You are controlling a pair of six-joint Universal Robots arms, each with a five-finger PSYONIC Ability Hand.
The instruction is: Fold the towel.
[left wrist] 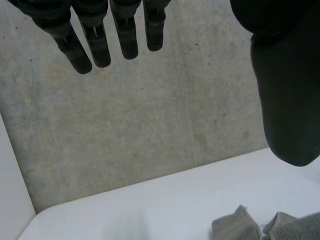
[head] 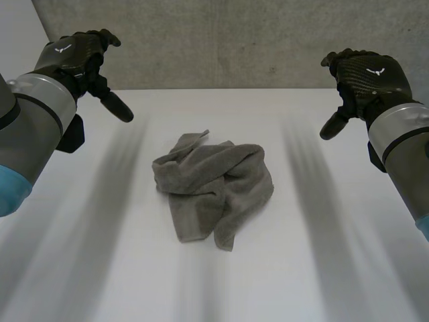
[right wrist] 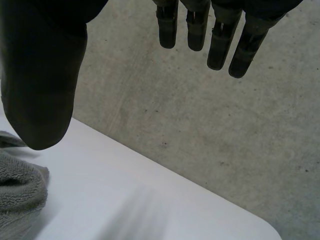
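From between and behind my arms (head: 33, 114), my head camera looks down on the white table (head: 322, 268). My wrist cameras sit close behind the left hand (left wrist: 285, 90) and right hand (right wrist: 40, 75), facing the concrete wall (left wrist: 150, 125) beyond the table's far edge; all three share the crumpled towel (head: 213, 184)

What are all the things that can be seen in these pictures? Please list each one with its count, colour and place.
towel: one, grey, crumpled in the middle of the table, touching neither robot hand.
table: one, white, under the towel.
wall: one, grey concrete, behind the table's far edge.
left robot hand: one, black, raised over the table on the towel's left side, fingers relaxed, holding nothing.
right robot hand: one, black, raised on the towel's right side, fingers relaxed, holding nothing.
arms: two, grey with light-blue caps, one at each side.
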